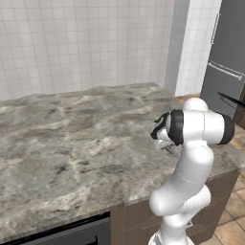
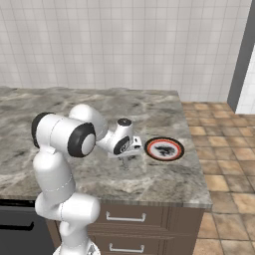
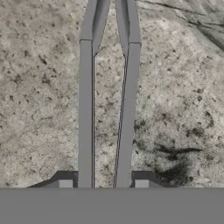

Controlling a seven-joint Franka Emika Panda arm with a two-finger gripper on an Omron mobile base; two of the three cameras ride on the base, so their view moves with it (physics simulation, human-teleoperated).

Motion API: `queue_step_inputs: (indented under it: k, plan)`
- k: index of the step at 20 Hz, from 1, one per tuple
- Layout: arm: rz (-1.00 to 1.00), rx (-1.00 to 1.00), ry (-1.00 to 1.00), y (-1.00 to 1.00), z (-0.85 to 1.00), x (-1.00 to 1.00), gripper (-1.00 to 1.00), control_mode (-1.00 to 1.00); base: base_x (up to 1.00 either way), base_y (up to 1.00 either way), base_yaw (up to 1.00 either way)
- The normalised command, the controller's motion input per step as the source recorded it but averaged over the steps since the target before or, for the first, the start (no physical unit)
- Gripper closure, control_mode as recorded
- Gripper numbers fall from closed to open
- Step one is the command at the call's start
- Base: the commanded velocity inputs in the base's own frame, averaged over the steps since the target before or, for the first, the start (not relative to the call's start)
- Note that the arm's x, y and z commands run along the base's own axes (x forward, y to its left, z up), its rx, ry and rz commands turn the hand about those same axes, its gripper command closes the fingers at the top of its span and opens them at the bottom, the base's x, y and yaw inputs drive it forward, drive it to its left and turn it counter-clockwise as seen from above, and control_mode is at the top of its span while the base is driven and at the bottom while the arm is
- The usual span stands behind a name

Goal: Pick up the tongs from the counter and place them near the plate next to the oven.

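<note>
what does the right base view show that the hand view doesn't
The right base view alone shows the small round red-rimmed plate on the counter beside the white arm's gripper, plus the white tiled wall and brown cabinet drawers. The hand view alone shows the long slim grey metal tongs close up, their two arms running between the two dark fingertips, which stand just outside them. Both show the grey-beige marbled stone counter.

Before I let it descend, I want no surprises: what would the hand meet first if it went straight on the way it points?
The tongs. The hand points down at the counter, and the tongs' two arms run between its fingertips. Whether it already touches them is unclear; the stone lies right beneath.
</note>
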Motion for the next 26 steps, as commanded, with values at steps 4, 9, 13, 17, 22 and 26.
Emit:
queue_step_inputs:
  k: [4,9,13,17,22,26]
  plan:
    - [0.00,0.00,0.00,0.00,-0.44,0.45,1.00,-1.00,0.00,0.00,0.00]
    - [0.00,-0.01,0.00,0.05,-0.40,0.17,-1.00,-1.00,0.00,0.00,0.00]
    - [0.01,0.00,-0.01,0.16,0.08,-0.22,-1.00,-1.00,0.00,0.00,0.00]
    - [0.03,0.00,-0.15,0.05,0.45,-0.37,-1.00,-1.00,0.00,0.00,0.00]
    - [0.09,-0.01,-0.30,0.13,0.60,-0.46,-1.00,-1.00,0.00,0.00,0.00]
    - [0.12,-0.04,-0.34,0.17,0.55,-0.57,-1.00,-1.00,0.00,0.00,0.00]
